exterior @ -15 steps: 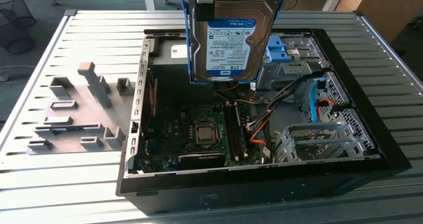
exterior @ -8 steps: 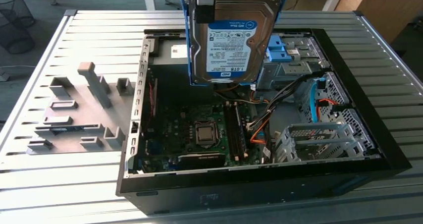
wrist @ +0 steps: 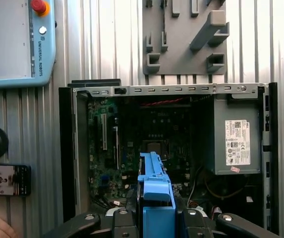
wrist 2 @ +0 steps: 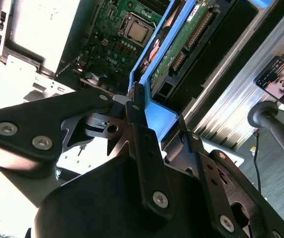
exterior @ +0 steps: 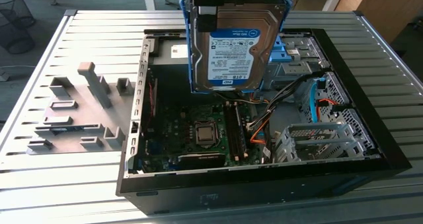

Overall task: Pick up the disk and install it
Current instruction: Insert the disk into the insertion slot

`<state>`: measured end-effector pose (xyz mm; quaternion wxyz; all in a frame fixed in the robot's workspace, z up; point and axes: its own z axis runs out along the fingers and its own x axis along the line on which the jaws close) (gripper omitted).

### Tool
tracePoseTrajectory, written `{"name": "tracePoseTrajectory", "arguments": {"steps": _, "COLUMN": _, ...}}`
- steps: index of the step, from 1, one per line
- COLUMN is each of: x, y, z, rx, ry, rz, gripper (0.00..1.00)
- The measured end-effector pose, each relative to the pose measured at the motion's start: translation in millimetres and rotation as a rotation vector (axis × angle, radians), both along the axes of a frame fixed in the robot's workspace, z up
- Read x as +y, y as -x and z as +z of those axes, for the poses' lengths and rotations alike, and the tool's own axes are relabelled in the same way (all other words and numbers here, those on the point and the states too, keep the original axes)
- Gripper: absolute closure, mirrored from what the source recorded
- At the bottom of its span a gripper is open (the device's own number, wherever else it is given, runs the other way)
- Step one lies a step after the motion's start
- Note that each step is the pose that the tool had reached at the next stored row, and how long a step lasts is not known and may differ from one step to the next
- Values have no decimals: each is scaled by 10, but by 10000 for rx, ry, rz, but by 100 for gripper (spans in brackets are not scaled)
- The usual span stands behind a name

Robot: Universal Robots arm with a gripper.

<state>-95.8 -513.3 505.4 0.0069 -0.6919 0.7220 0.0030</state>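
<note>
The pincer (wrist 2: 156, 113) is clenching on the bright blue bracket of the disk (exterior: 235, 50), its two black fingers (wrist 2: 136, 101) pressing the plastic from either side. The disk is hanging straight below the pincer, standing on edge. In the exterior view its white-and-blue label is facing the camera, and in the second wrist view its green circuit board is showing. The disk is hovering above the open computer case (exterior: 390, 159), clear of everything inside it and over the part where the motherboard (exterior: 198, 130) is lying. Inside the case, a grey power supply (wrist: 236, 139) is sitting in one corner, and a perforated metal drive cage (exterior: 317, 140) is sitting at the exterior view's right. Beyond the case, on the exterior view's left, a grey fixture board (exterior: 79, 110) with raised blocks is resting on the ribbed metal worktop (exterior: 39, 184).
</note>
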Motion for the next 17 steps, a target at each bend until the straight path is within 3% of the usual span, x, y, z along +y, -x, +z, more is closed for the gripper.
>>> {"name": "tracePoseTrajectory", "arguments": {"steps": 8, "x": -7, "y": -280, "z": -36, "rx": 1, "ry": 2, "rz": 58, "gripper": 64}}
{"name": "tracePoseTrajectory", "arguments": {"steps": 11, "x": -14, "y": -334, "z": -54, "rx": 1, "ry": 1, "rz": 170, "gripper": 64}}
{"name": "tracePoseTrajectory", "arguments": {"steps": 17, "x": -196, "y": -338, "z": -72, "rx": 0, "ry": -23, "rz": 169, "gripper": 64}}
